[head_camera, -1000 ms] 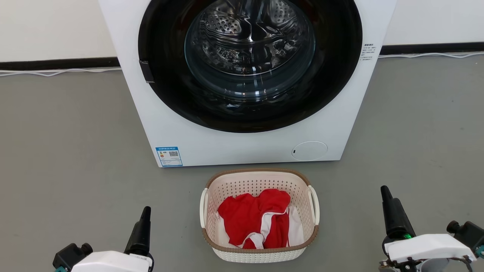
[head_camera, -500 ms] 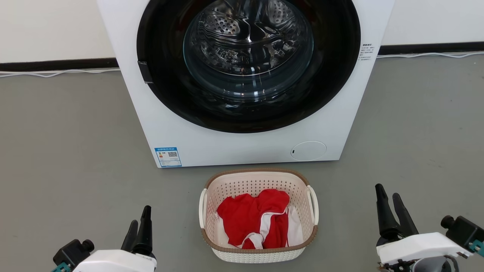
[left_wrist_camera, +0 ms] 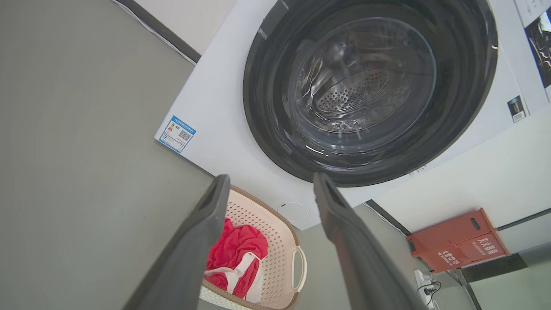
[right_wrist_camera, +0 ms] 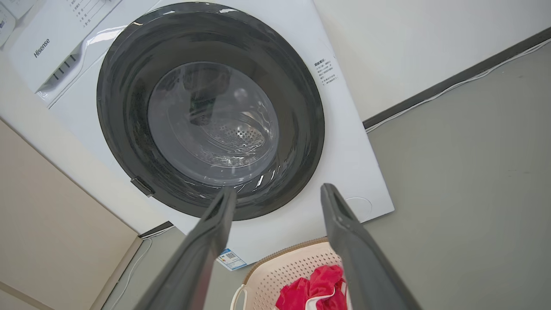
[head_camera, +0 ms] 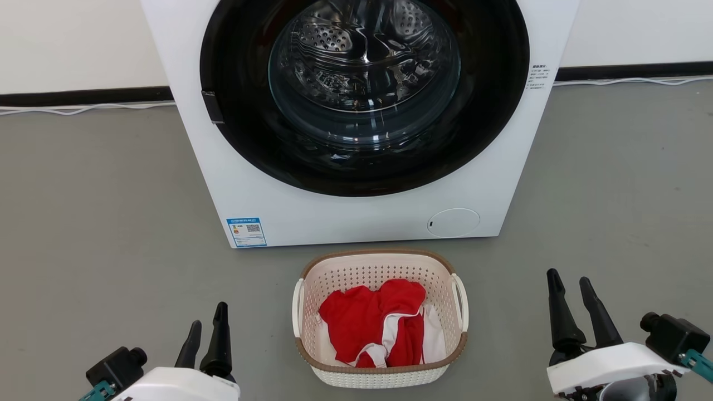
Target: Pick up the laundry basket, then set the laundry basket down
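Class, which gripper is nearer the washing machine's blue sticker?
Left. The left gripper hovers almost straight out from the blue sticker; the right gripper is off past the laundry basket's opposite side.

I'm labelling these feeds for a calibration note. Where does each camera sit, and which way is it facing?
Head view: on the head, facing forward and down at the washing machine and the laundry basket before it; left end effector and right end effector at the bottom corners.
Left wrist view: on the left wrist, looking along its own fingers at machine and basket.
Right wrist view: on the right wrist, along its own fingers, same targets.
Shared: all see the machine's round door and the basket.
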Available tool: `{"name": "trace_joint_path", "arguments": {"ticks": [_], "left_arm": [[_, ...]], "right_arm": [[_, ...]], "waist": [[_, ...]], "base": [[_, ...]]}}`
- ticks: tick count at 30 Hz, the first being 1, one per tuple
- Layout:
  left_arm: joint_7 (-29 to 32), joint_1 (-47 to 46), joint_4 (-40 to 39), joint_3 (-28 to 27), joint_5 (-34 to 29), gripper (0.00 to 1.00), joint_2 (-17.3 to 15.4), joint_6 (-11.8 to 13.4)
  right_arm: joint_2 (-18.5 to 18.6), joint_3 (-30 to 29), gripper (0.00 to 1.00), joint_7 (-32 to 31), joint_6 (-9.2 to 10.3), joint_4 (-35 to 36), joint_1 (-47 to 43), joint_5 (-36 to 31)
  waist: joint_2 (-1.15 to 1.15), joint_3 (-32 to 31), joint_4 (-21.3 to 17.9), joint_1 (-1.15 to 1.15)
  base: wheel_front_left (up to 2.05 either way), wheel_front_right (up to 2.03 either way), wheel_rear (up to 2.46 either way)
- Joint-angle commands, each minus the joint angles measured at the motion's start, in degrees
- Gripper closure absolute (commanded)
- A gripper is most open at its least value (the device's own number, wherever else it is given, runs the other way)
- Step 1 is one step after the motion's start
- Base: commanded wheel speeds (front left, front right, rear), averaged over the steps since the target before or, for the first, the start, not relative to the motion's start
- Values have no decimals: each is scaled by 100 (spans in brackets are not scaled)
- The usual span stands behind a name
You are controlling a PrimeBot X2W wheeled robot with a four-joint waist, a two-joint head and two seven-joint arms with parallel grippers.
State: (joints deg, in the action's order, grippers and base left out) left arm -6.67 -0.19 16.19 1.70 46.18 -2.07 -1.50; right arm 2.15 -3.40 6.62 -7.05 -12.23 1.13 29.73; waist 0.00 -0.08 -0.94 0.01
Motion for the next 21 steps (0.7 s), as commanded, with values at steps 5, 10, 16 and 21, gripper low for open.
{"name": "trace_joint_path", "arguments": {"ticks": [5, 10, 16, 21], "left_arm": [[-153, -120, -185, -54, -415, 0, -54, 74], [-237, -121, -192, -30, -718, 0, -57, 103], [-338, -119, -190, -4, -1086, 0, -61, 134], [-405, -118, -200, 23, -1351, 0, -64, 156]], "right_arm": [[76, 137, 0, 163, -29, 219, 64, -537], [76, 155, 0, 247, -31, 251, 58, -931], [75, 186, 0, 347, -33, 283, 44, -1413], [75, 205, 0, 414, -35, 303, 35, -1733]], "waist": [[0, -1, -2, 0], [0, -3, -4, 0], [0, -9, -12, -1], [0, -7, -17, -1]], "base": [[0, 0, 0], [0, 0, 0], [0, 0, 0], [0, 0, 0]]}}
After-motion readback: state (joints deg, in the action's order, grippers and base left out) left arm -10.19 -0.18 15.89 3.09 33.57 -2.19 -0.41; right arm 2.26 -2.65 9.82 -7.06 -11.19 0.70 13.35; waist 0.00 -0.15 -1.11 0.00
